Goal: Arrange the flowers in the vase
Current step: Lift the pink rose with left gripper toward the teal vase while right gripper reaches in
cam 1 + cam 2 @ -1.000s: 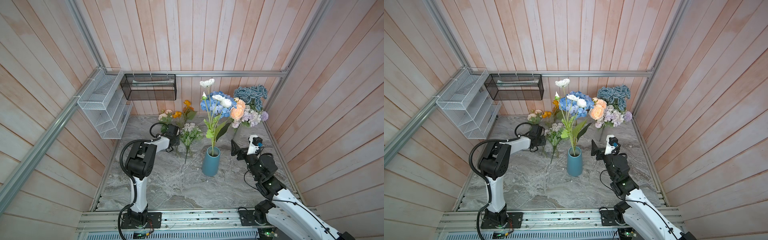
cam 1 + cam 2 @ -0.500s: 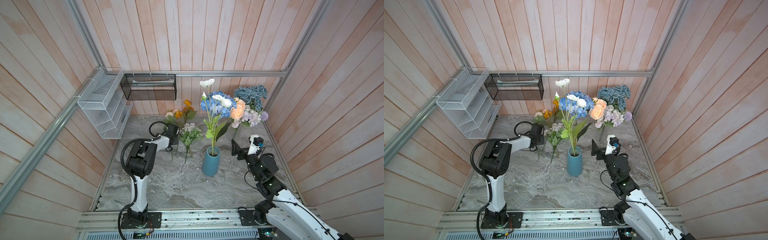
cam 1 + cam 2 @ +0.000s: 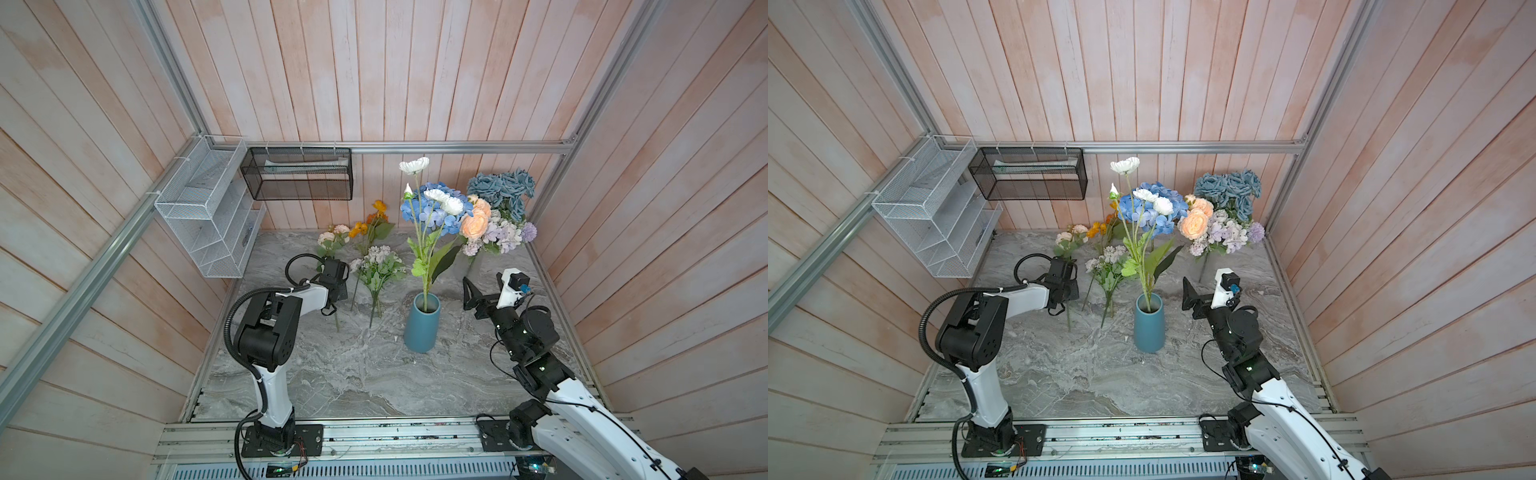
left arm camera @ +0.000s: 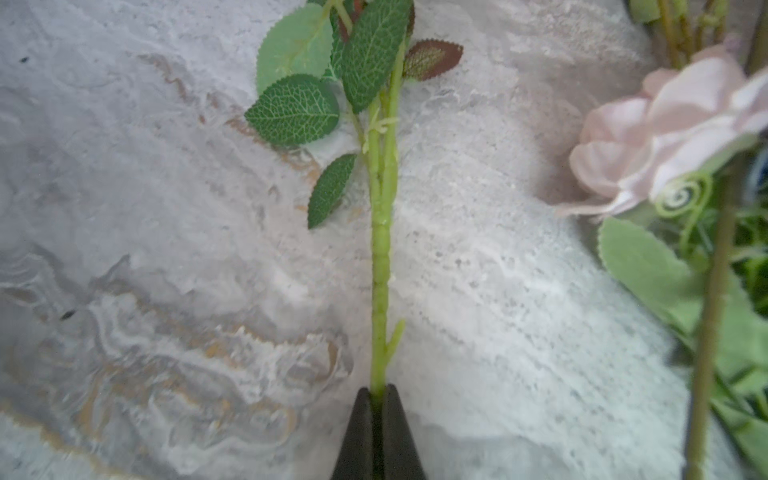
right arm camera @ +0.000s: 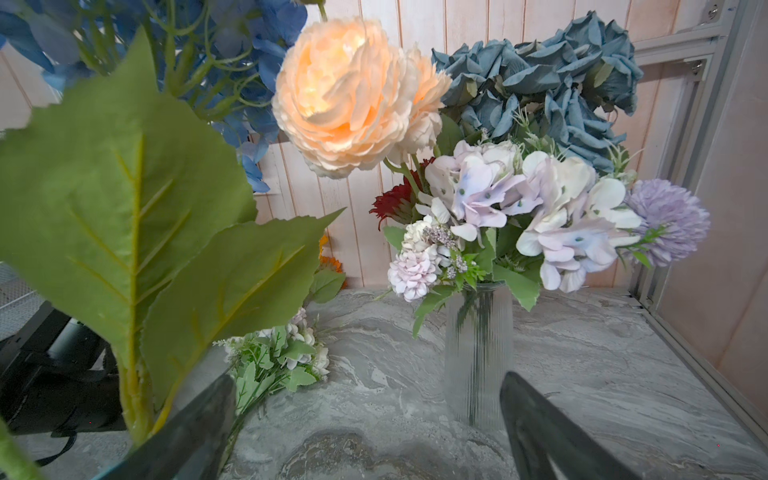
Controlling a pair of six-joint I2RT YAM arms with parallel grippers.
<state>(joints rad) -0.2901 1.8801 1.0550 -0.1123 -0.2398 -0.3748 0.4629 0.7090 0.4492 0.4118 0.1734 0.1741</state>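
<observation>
A teal vase (image 3: 422, 322) (image 3: 1148, 322) stands mid-table and holds tall white blooms (image 3: 414, 165) and a blue hydrangea (image 3: 428, 208). My left gripper (image 3: 333, 296) (image 3: 1064, 291) (image 4: 378, 390) is shut on the green stem (image 4: 380, 270) of a pale pink rose spray (image 3: 332, 237), low over the table left of the vase. The stem's cut end (image 3: 337, 326) sticks out toward the front. My right gripper (image 3: 471, 297) (image 3: 1187, 297) (image 5: 365, 415) is open and holds nothing, to the right of the vase. A lilac-white spray (image 3: 378, 266) and orange flowers (image 3: 370, 226) lie on the table.
A clear ribbed glass vase (image 5: 478, 353) at the back right holds peach roses (image 3: 473, 222), lilac blooms (image 3: 505, 237) and dusty-blue roses (image 3: 503, 191). A white wire rack (image 3: 203, 216) and a black mesh basket (image 3: 297, 178) hang on the walls at the back left.
My left gripper has closed on the pink rose spray's stem. The right arm has barely moved.
</observation>
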